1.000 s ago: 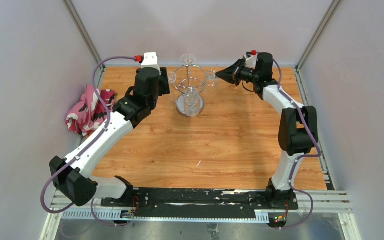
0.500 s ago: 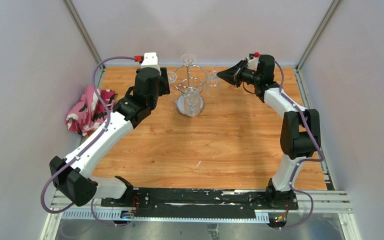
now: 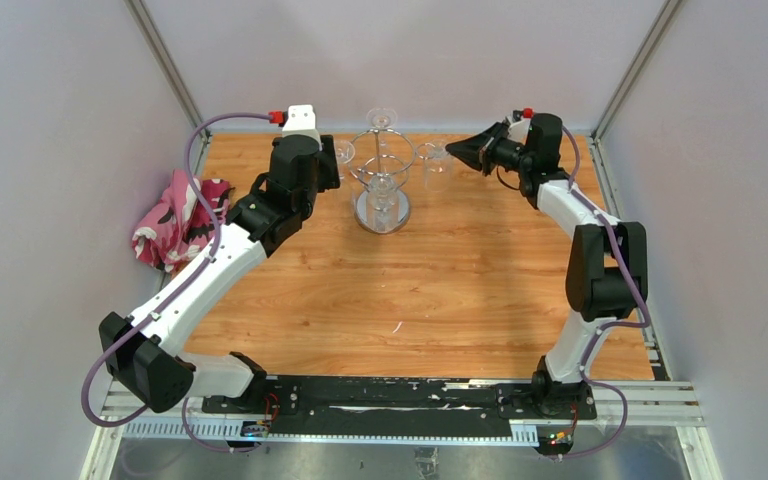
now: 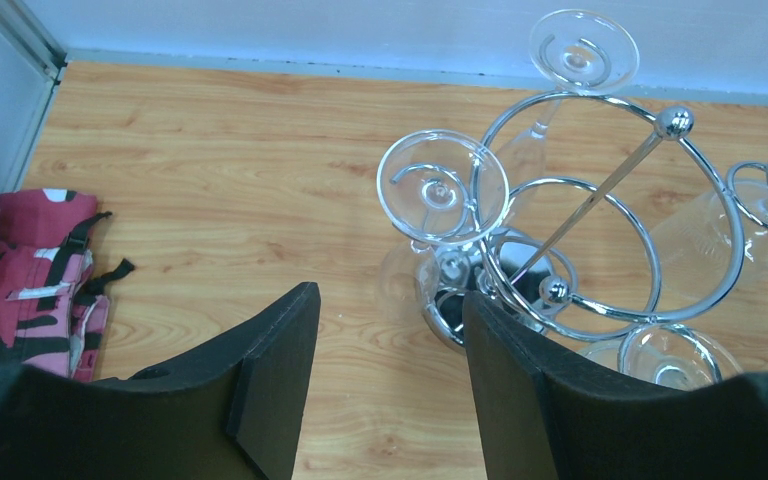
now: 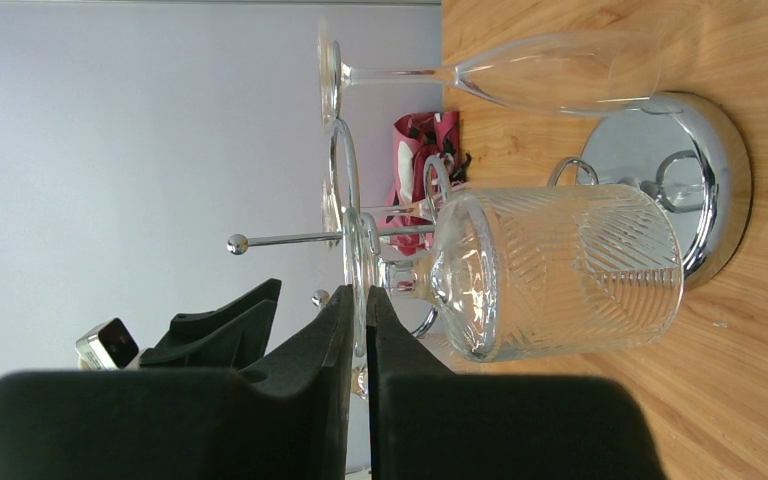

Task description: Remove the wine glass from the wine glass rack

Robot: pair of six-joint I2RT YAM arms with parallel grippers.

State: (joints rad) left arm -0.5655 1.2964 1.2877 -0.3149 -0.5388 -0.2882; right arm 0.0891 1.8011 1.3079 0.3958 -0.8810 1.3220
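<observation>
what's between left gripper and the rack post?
One inverted wine glass, hung on the near ring of the rack, ahead of the open left gripper; left wrist view.

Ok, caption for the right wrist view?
Right gripper pinches the foot of the patterned wine glass, beside the wine glass rack.

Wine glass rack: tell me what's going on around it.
The right claw is shut on the foot of a patterned wine glass hanging upside down at the right side of the rack. Whether it has cleared its wire ring is unclear. The left claw is open beside the rack, holding nothing.
</observation>
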